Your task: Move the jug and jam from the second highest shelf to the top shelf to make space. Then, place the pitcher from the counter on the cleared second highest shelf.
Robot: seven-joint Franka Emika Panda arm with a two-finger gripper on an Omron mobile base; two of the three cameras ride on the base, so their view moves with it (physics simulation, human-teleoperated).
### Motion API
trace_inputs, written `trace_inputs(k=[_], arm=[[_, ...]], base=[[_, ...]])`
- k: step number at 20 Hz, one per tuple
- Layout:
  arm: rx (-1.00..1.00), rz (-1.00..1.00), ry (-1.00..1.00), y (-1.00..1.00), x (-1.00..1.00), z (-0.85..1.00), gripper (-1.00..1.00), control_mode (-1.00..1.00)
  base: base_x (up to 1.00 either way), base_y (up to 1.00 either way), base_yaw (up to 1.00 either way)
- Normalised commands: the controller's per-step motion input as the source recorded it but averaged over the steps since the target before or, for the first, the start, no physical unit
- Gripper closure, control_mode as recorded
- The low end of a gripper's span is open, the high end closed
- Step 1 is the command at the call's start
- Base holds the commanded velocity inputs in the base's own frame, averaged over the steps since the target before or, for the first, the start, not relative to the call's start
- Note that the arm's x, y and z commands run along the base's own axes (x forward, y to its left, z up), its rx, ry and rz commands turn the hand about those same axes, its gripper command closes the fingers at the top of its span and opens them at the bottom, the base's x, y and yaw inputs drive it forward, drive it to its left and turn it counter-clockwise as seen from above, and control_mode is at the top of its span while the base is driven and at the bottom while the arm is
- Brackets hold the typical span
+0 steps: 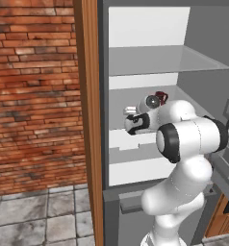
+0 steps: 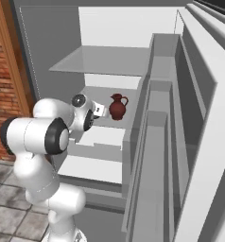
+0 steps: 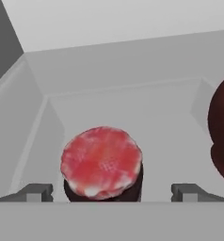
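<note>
The jam (image 3: pixel 102 162), a small jar with a mottled red and white lid, stands on the second highest shelf (image 3: pixel 132 106). My gripper (image 3: pixel 112 192) is open above it, one fingertip on each side of the jar with a gap to both. The red-brown jug (image 2: pixel 117 106) stands upright on the same shelf (image 2: pixel 133 101), just right of my gripper (image 2: pixel 101 111); its belly fills the right edge of the hand view as the jug (image 3: pixel 222 136). The top shelf (image 2: pixel 105 61) above is bare. In the left base view my arm hides most of the jug (image 1: pixel 160 96). The pitcher and counter are out of view.
A brown wooden post (image 1: pixel 87 120) and a brick wall (image 1: pixel 34 96) stand left of the grey cabinet. Lower shelf boards (image 2: pixel 100 137) lie below my hand. Tall grey panels (image 2: pixel 180 142) close off the right side.
</note>
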Motion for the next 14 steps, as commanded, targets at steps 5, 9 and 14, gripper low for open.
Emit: trace_inputs(k=[5,9,14], arm=[[0.00,0.00,0.00,0.00,0.27,-0.16,-1.00,-1.00],[0.00,0.00,0.00,0.00,0.23,-0.18,1.00,-1.00],[0.00,0.00,0.00,0.00,0.07,-0.05,1.00,-1.00]], base=[[0.00,0.00,0.00],[0.00,0.00,0.00],[0.00,0.00,0.00]])
